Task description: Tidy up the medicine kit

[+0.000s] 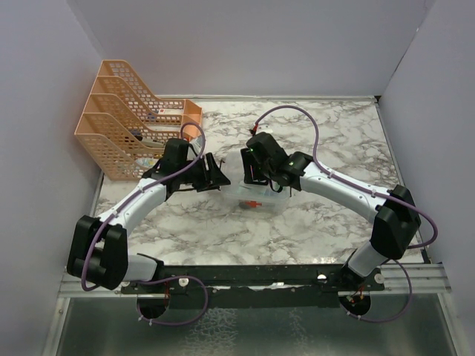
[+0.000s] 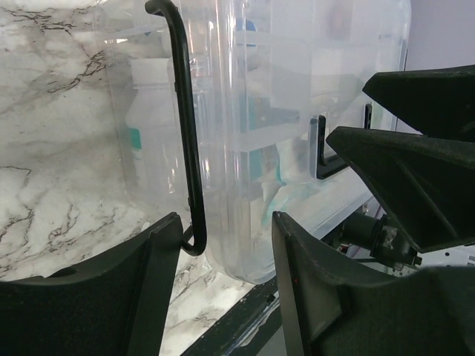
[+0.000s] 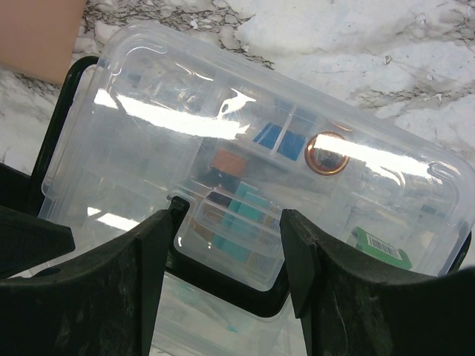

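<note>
Kit [image 2: 245, 111] between left gripper [image 2: 226, 222] fingers (possibly touching)

No words could be read — only a barcode [image 3: 391, 245] showed, on a green packet [image 3: 366, 237] inside the medicine kit [image 3: 148, 111].

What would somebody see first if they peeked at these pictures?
First, the clear plastic medicine kit in the middle of the marble table, with the left hand and the right hand crowding in on it from both sides. Inside it you can see teal and blue packs. Next, the bright orange mesh file rack at the table's far left corner.
</note>
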Robot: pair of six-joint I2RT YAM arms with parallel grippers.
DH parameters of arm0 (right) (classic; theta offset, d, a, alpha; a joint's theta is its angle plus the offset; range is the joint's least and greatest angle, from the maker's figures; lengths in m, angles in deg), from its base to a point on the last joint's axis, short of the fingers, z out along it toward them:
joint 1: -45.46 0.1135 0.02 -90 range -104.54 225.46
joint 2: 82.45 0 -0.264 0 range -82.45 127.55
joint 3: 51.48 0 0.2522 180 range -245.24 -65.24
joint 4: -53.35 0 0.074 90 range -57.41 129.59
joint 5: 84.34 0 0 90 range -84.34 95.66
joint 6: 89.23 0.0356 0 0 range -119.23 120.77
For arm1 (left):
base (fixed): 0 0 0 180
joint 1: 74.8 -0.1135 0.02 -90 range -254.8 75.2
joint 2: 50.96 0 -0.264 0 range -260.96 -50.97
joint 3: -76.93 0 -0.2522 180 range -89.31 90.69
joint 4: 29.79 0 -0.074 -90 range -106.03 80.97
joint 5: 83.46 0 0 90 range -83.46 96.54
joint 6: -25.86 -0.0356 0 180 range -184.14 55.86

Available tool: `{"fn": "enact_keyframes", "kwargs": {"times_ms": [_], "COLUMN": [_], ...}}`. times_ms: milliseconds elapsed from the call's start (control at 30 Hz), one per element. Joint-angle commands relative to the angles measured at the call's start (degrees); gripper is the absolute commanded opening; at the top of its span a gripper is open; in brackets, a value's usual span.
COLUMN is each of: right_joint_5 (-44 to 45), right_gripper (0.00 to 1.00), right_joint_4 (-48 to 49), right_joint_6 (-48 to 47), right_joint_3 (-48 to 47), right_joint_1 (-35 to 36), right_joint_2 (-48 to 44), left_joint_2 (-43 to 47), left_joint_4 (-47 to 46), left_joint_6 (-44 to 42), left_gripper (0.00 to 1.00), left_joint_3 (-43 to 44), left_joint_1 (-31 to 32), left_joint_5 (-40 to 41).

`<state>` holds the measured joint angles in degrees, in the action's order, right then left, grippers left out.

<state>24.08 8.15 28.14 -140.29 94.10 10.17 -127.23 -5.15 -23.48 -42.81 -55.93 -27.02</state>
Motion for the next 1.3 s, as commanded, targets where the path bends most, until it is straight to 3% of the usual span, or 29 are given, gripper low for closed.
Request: {"fn": "enact_keyframes", "kwargs": {"times_ms": [0, 533, 733, 967, 1133, 1267], "right_joint_5": [-2.38, -2.49, -2.61, 3.46, 8.62, 9.53], "right_gripper": [0.61, 0.6, 0.61, 0.65, 0.7, 0.71], "right_joint_4": [-5.06, -4.86, -5.31, -7.11, -7.37, -10.68], "right_joint_6": [2.08, 2.41, 2.35, 2.02, 2.61, 7.01], "right_joint_3": [2.81, 2.65, -1.13, -6.29, 0.65, 8.1], "right_joint_1": [0.14, 0.14, 0.14, 0.05, 0.05, -0.04], "right_joint_2": [2.72, 2.74, 0.49, -5.53, -15.15, -22.58], "left_joint_2": [1.62, 0.49, -0.29, 2.41, 7.9, 10.91], "left_joint_4": [5.2, 10.56, 15.31, 20.89, 21.24, 21.23], "left_joint_6": [-2.67, -5.72, -9.4, -14.47, -17.57, -18.3], "left_gripper": [0.52, 0.39, 0.63, 0.93, 0.99, 0.99], "left_joint_3": [2.34, 4.64, 10.37, 19.96, 19.52, 16.35], "left_joint_1": [1.61, 6.09, 6.17, 6.0, 6.05, 6.02], "left_joint_5": [2.51, 11.03, 15.98, 24.26, 27.68, 24.37]}}
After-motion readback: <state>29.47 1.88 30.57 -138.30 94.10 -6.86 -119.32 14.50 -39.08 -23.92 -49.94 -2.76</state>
